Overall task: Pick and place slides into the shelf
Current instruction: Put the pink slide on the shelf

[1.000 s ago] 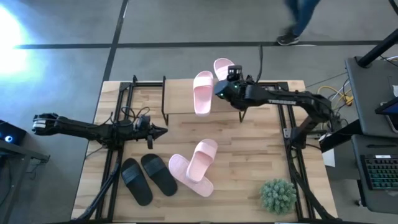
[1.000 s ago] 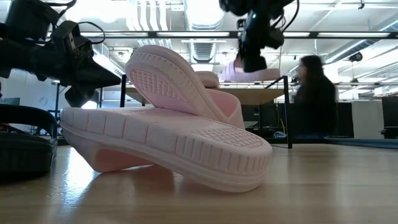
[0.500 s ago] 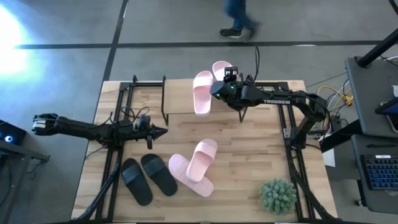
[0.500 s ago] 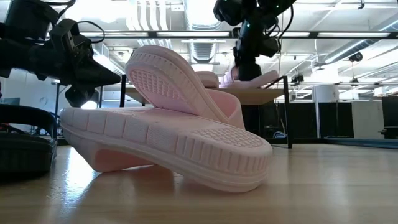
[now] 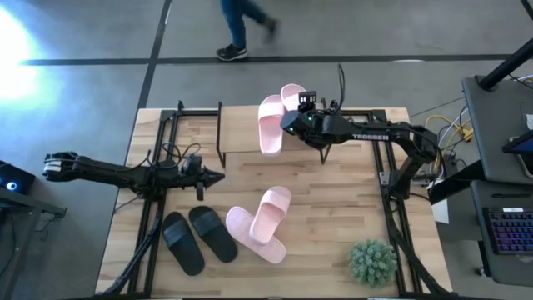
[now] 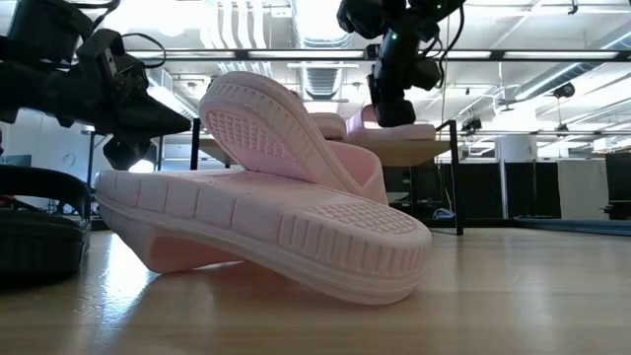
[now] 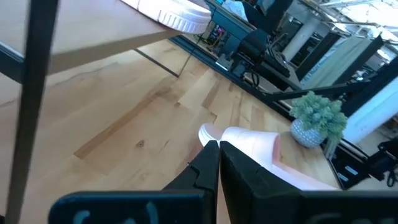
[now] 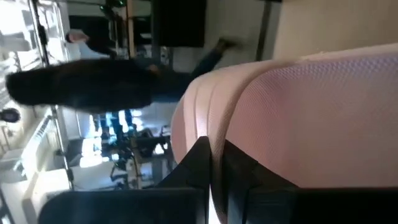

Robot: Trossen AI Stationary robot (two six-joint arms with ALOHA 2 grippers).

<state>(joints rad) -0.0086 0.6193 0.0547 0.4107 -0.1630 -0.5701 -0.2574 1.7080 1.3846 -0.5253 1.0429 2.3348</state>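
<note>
Two pink slides are on the shelf [image 5: 358, 125] top board. One slide [image 5: 271, 125] lies flat with its end over the near edge. My right gripper [image 5: 287, 119] is shut on the other pink slide [image 5: 291, 92], which shows on the board in the low view [image 6: 409, 129]. A pink slide [image 5: 268, 215] leans with its heel end on another pink slide [image 5: 246, 233] lying on the table. Two black slides [image 5: 200, 237] lie beside them. My left gripper [image 5: 218, 176] is shut and hovers left of the shelf. My right gripper pinches the edge of the pink slide's sole between its two fingers, coming from the table's right side and slanting down. The fingers [image 8: 196, 168] hide the exact contact. The slide sits nearly level on the shelf's top board [image 6: 434, 150], beside the other pink slide.
A green plant ball [image 5: 372, 262] stands at the table's near right corner. Black frame rails run along the table's left and right sides. A person walks on the floor beyond the far edge [image 5: 241, 25]. Bare wood lies between the shelf and the slides on the table.
My right gripper has moved a little toward the table's left edge and down. It has carried the pink slide from above the shelf board down onto it. The person beyond the far edge has walked leftward.
</note>
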